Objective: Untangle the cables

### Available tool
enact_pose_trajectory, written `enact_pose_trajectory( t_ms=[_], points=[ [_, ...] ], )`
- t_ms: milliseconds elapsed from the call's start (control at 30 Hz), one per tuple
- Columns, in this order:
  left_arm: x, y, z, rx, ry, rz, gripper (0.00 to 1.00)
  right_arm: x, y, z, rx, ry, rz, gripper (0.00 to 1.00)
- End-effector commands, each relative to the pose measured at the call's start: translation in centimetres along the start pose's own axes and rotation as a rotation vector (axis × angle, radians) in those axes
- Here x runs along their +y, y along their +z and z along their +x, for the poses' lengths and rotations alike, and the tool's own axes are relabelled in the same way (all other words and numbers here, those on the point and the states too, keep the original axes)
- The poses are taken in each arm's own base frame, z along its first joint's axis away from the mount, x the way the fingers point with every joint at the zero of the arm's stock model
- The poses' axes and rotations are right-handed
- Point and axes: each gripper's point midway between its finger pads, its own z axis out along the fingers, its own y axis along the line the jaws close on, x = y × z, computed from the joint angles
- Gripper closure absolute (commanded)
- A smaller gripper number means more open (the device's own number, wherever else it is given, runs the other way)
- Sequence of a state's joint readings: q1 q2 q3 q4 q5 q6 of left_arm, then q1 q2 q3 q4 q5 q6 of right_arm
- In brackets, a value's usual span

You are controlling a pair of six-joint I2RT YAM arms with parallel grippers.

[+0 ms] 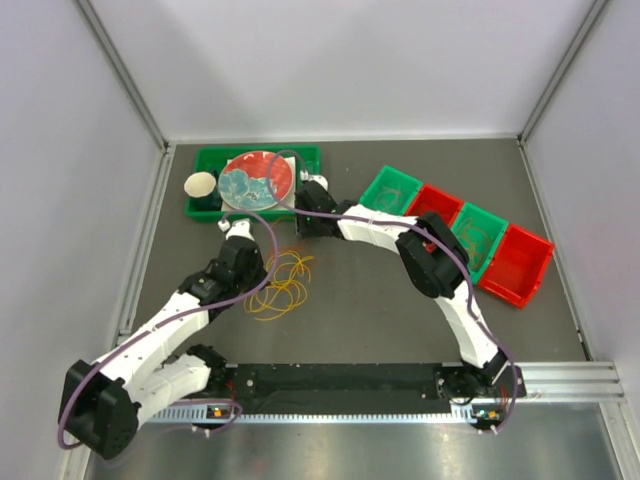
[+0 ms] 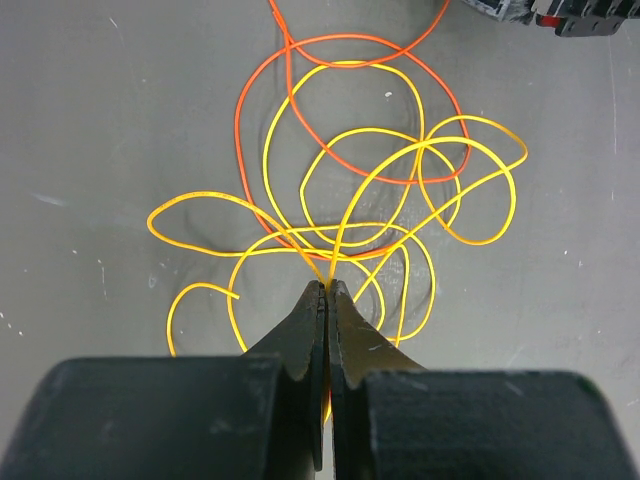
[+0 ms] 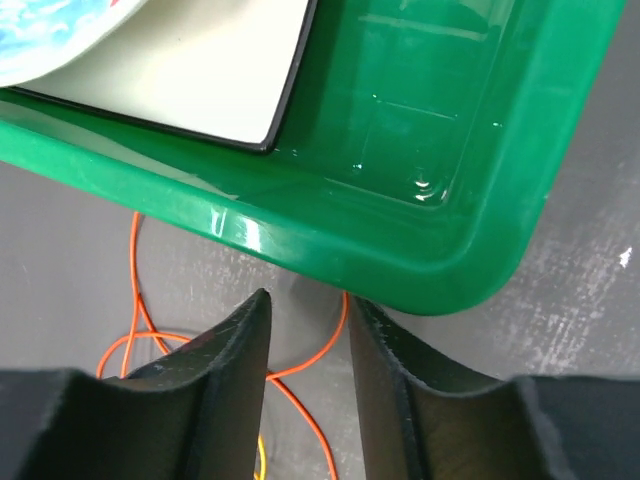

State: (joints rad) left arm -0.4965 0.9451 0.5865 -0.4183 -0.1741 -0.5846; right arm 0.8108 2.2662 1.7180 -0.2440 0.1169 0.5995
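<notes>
The cables (image 1: pixel 280 285) lie as a tangle of yellow and orange loops on the grey table, in front of the left arm. In the left wrist view, yellow loops (image 2: pixel 400 190) cross an orange loop (image 2: pixel 300 100). My left gripper (image 2: pixel 328 287) is shut on a yellow strand at the near edge of the tangle; it also shows in the top view (image 1: pixel 262 270). My right gripper (image 3: pixel 308 305) is open just before the corner of the green tray (image 3: pixel 400 270), and an orange strand (image 3: pixel 325 350) runs between its fingers. It also shows in the top view (image 1: pixel 303 222).
The green tray (image 1: pixel 205 158) at the back holds a red and blue plate (image 1: pixel 258 178), a white square plate and a cream cup (image 1: pixel 200 185). Several small bins, green (image 1: pixel 390 190) and red (image 1: pixel 520 265), stand in a row at the right. Walls close in the table.
</notes>
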Motion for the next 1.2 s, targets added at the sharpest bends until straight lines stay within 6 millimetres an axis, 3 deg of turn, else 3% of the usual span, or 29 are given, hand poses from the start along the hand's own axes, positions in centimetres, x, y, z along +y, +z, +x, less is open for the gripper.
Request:
enact_pose_trajectory(
  t_ms=[0, 67, 133, 300, 333, 400, 467, 500, 533, 567, 600, 667, 733, 767, 867, 1000, 1167],
  points=[
    [-0.7, -0.1, -1.3, -0.042, 0.000, 0.029, 1.00, 0.9, -0.6, -1.5, -0.056, 0.017, -0.001, 0.71],
    [-0.7, -0.1, -1.3, -0.042, 0.000, 0.027, 1.00, 0.8, -0.6, -1.3, -0.054, 0.019, 0.000, 0.82],
    [-0.6, -0.1, -1.4, -0.046, -0.002, 0.024, 1.00, 0.7, -1.1, -1.5, -0.063, 0.019, 0.000, 1.00],
    [-0.6, -0.1, -1.4, -0.049, -0.004, 0.024, 1.00, 0.5, -3.1, -2.5, -0.106, 0.008, 0.002, 1.00],
    [-0.6, -0.1, -1.4, -0.049, -0.006, 0.025, 1.00, 1.0, -4.8, -3.8, -0.141, 0.010, -0.016, 1.00],
    [-0.7, 0.0, -1.4, -0.047, -0.004, 0.028, 1.00, 0.3, -6.3, -3.9, -0.163, -0.008, -0.002, 1.00],
    [-0.6, 0.0, -1.6, -0.053, -0.001, 0.018, 1.00, 0.3, -9.8, -6.3, -0.249, -0.004, -0.005, 1.00],
    [-0.5, 0.1, -1.5, -0.048, 0.002, 0.015, 1.00, -0.8, -10.3, -5.4, -0.245, -0.030, 0.021, 1.00],
    [-0.7, 0.2, -1.6, -0.050, -0.001, 0.021, 1.00, -0.8, -13.1, -7.2, -0.314, -0.027, 0.020, 1.00],
    [-0.7, 0.3, -1.6, -0.048, -0.002, 0.025, 1.00, -1.2, -14.1, -7.4, -0.333, -0.032, 0.031, 1.00],
    [-0.8, 0.4, -1.5, -0.043, -0.002, 0.029, 1.00, -2.2, -14.8, -6.8, -0.334, -0.041, 0.053, 1.00],
    [-1.2, 0.6, -1.7, -0.046, -0.008, 0.044, 1.00, -2.9, -18.1, -8.2, -0.403, -0.051, 0.076, 1.00],
    [-1.7, 0.9, -1.6, -0.035, -0.010, 0.059, 1.00, -4.3, -19.8, -8.1, -0.427, -0.060, 0.113, 1.00],
    [-2.0, 1.0, -1.8, -0.039, -0.012, 0.069, 1.00, -5.2, -21.7, -8.5, -0.462, -0.063, 0.138, 1.00],
    [-2.6, 1.4, -1.8, -0.024, -0.016, 0.087, 1.00, -7.2, -24.0, -8.9, -0.495, -0.046, 0.175, 1.00],
    [-3.0, 2.1, -1.7, 0.005, -0.014, 0.092, 1.00, -10.1, -29.2, -10.8, -0.594, 0.004, 0.208, 1.00],
    [-3.4, 2.4, -1.9, 0.010, -0.017, 0.102, 1.00, -13.5, -33.3, -11.8, -0.661, 0.029, 0.277, 1.00]
  ],
)
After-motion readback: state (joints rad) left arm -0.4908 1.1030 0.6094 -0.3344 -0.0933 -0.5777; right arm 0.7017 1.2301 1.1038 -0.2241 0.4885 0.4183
